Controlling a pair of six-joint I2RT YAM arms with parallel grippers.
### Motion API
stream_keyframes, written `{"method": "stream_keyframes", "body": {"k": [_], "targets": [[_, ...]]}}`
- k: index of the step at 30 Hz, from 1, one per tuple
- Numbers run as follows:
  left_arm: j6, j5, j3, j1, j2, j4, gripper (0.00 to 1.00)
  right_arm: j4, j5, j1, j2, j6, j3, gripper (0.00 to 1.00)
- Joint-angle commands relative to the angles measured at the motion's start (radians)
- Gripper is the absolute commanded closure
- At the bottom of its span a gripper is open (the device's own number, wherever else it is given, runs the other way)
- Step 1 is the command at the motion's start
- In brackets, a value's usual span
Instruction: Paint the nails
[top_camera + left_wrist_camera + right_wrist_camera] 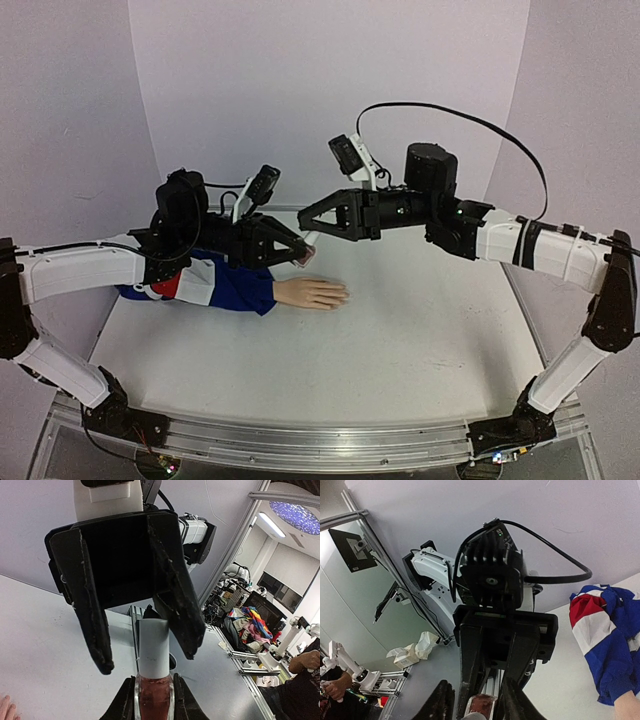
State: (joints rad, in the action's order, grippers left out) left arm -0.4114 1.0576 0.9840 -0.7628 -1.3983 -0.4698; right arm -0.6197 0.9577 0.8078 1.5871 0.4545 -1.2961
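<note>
**Overhead, the bottle [154,696] is hanging capped between two claws**

The left claw [298,254] is clenching the bottle's pink body between its two fingers. The left wrist view is showing this grip plainly, with the glass filling the gap between the pads. The white cap [153,647] is sitting on the bottle's neck and pointing toward the right claw [306,228].

That claw is reaching in from the opposite side and straddling the cap with its jaws spread. One finger is sitting just beside the cap, and I cannot tell whether it is touching. The other finger is standing clear, with a strip of table [420,340] showing between it and the cap. So the right claw is released and gripping nothing.

The hand [310,293] is lying on the table with its fingers pointing toward the right arm's side. Its blue, red and white sleeve [225,283] is trailing away under the left arm.

The nails [343,295] are sitting at the tips of those fingers, near the middle of the table. In the top view they are lying just below the bottle, apart from both claws. They are appearing too small to tell whether any paint is lying on them.
</note>
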Motion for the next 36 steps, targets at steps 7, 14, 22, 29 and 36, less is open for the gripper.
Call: {"method": "stream_keyframes", "body": {"k": [7,14,22,29,36], "targets": [[-0.012,-0.002,0.085,0.0,-0.015,-0.04,1.0,-0.218,0.004,0.014,0.003,0.08,0.047,0.75],[0.018,-0.183,0.067,0.006,0.019,-0.047,1.0,-0.233,-0.099,0.037,-0.004,0.076,0.083,0.99],[0.224,-0.683,0.04,0.007,0.029,-0.08,1.0,-0.156,-0.505,0.099,0.002,0.112,0.115,1.0],[0.593,-0.993,0.107,-0.061,-0.196,-0.349,1.0,0.316,-1.456,0.289,0.101,0.281,-0.118,1.0],[0.593,-1.093,0.107,-0.109,-0.315,-0.472,1.0,0.383,-1.572,0.316,0.167,0.321,-0.246,1.0]]}}
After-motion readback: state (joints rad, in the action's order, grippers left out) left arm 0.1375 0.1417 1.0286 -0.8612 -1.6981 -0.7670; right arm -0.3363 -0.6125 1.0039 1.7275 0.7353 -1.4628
